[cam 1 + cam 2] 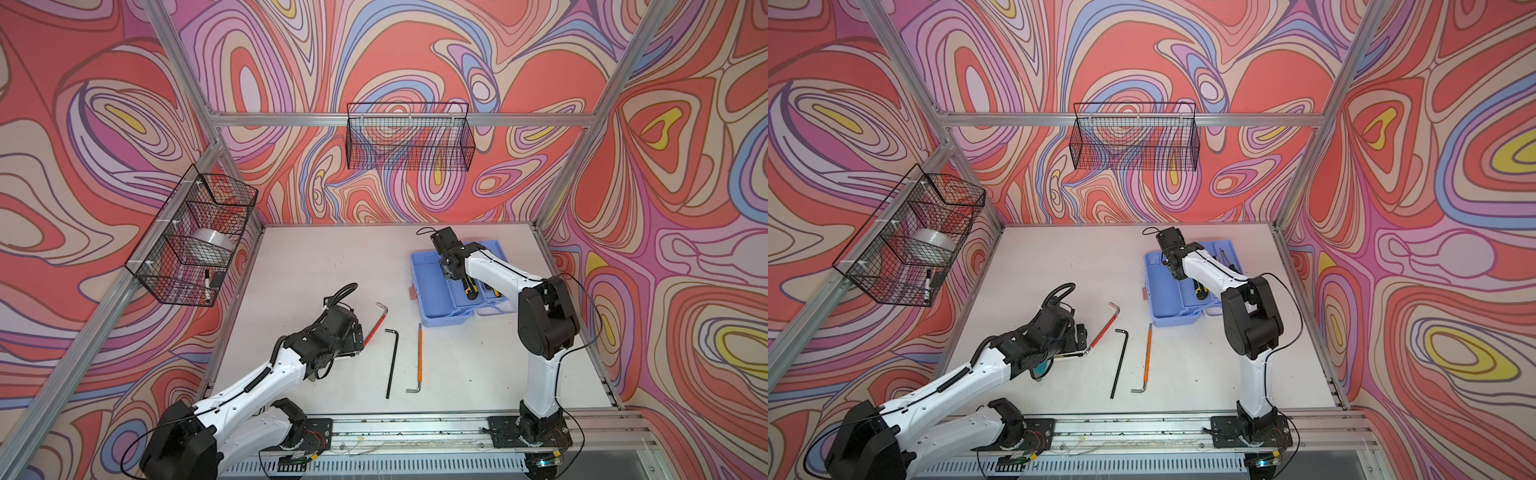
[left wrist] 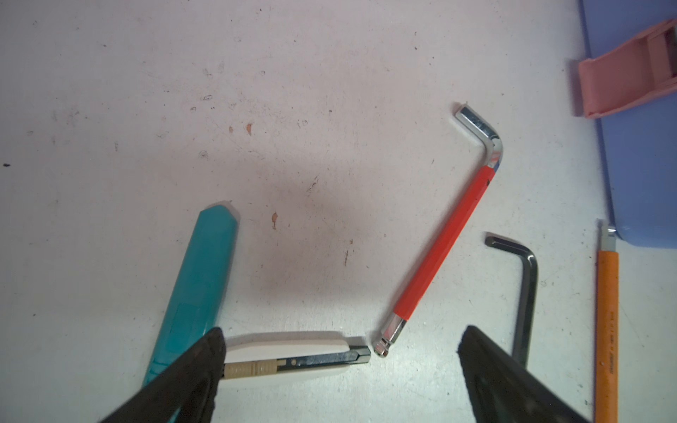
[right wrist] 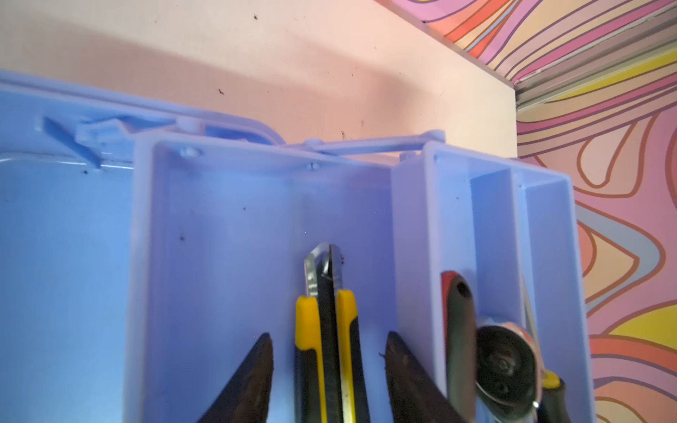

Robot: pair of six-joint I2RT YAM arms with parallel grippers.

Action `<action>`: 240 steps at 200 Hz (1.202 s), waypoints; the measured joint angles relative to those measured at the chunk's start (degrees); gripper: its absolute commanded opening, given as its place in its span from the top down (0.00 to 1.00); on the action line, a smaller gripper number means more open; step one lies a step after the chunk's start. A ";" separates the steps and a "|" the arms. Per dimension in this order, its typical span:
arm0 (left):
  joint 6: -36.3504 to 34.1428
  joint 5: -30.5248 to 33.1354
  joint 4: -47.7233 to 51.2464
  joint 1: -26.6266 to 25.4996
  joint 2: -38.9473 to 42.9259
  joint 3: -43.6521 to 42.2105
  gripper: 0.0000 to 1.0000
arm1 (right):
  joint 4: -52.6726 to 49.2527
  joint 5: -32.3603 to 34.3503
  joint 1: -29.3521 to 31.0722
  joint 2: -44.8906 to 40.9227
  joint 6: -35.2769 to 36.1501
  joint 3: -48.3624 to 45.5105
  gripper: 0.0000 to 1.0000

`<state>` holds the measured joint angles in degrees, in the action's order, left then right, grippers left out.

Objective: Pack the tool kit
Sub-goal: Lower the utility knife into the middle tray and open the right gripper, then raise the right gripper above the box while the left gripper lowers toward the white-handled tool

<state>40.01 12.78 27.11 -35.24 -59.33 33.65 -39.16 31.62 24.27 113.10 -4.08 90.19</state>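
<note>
White table, open blue toolbox, yellow knife inside

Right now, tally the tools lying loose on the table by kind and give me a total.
Hex keys: 3 (red hex key, black hex key, orange hex key)
White snap-off knife: 1
Teal-handled tool, kind unclear: 1
Total: 5

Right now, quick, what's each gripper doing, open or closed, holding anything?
Left gripper: open, holding nothing.
Right gripper: open, jaws either side of the yellow utility knife, not gripping it.
</note>
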 measured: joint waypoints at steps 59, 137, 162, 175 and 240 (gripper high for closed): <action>0.13 -1.07 0.57 0.48 -0.81 -0.94 0.12 | 0.70 -3.98 -0.22 -6.45 -1.36 0.02 0.42; 0.61 -4.02 2.01 1.14 -5.27 -1.31 0.29 | 2.14 -9.09 -0.22 -9.84 -3.06 -1.44 0.41; 0.90 -3.96 2.56 1.27 -5.33 -1.31 0.29 | 2.49 -9.99 -0.20 -9.99 -3.15 -2.21 0.41; 1.05 -3.98 2.54 1.51 -5.53 -1.31 0.28 | 2.47 -10.38 -0.20 -10.29 -3.15 -2.82 0.41; 1.14 -3.98 2.05 3.34 -8.11 -1.27 0.27 | 2.60 -11.76 -0.22 -13.18 -3.52 -3.23 0.41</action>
<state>41.15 8.80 29.17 -31.90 -67.44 32.38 -36.56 19.86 24.05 99.92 -7.60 86.96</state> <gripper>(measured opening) 0.741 0.592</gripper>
